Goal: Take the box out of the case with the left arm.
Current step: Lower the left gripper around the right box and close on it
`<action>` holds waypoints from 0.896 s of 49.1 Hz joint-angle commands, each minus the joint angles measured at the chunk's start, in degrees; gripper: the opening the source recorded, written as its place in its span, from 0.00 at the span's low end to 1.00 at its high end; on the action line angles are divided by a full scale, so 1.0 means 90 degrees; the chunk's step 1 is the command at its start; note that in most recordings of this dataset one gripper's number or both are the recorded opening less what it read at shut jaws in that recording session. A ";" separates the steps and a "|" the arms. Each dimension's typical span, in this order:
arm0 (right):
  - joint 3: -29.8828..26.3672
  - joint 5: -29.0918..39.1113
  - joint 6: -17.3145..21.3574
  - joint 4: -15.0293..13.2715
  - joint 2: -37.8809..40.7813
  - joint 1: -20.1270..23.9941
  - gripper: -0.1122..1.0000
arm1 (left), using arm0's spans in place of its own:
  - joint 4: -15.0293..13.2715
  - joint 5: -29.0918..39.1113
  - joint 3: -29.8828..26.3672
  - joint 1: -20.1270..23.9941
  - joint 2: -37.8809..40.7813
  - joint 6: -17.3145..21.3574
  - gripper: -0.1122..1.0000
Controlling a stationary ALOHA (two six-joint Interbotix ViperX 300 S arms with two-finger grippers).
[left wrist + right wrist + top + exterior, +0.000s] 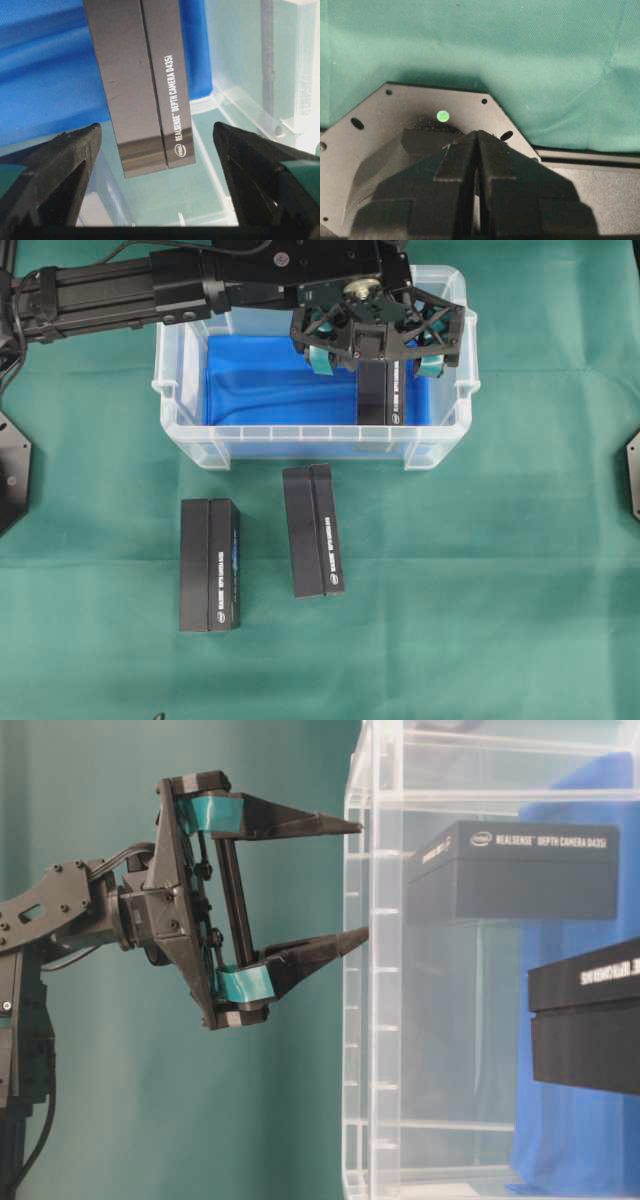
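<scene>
Inside the case (pixel 186 420), near its right-hand wall, lies the box (pixel 378 395), a long black carton resting on the blue cloth (pixel 260 380) that lines the bottom. It looks like stiff cardboard with a smooth, slightly glossy skin, probably light, so it should bear a firm squeeze but may slip if taken too gently. The long narrow sides look like the best place to hold it, about midway along. Directly above the case's right end hangs the left pincer (pixel 377 340), its fingers spread wide to either side of the box and clamped on nothing. The wall beside the box leaves little room for the outer finger, which I judge to be the main difficulty. Outside the case, on the green worktop (pixel 480 620) just in front of it, lie two more black cartons (pixel 209 564), well clear. The right pincer (pixel 477 165) sits with its fingers pressed together, away from the case.
</scene>
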 commanded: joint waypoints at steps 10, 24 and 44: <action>-0.0166 0.0000 0.0010 0.0010 0.0020 -0.0010 0.09 | 0.0020 -0.0049 0.0010 0.0000 -0.0117 -0.0029 0.92; -0.0166 0.0000 0.0010 0.0000 0.0029 -0.0010 0.09 | 0.0020 -0.0176 0.0156 0.0010 -0.0117 -0.0059 0.92; -0.0156 0.0000 0.0010 0.0000 0.0020 -0.0010 0.09 | 0.0039 -0.0410 0.0400 0.0029 -0.0117 -0.0068 0.92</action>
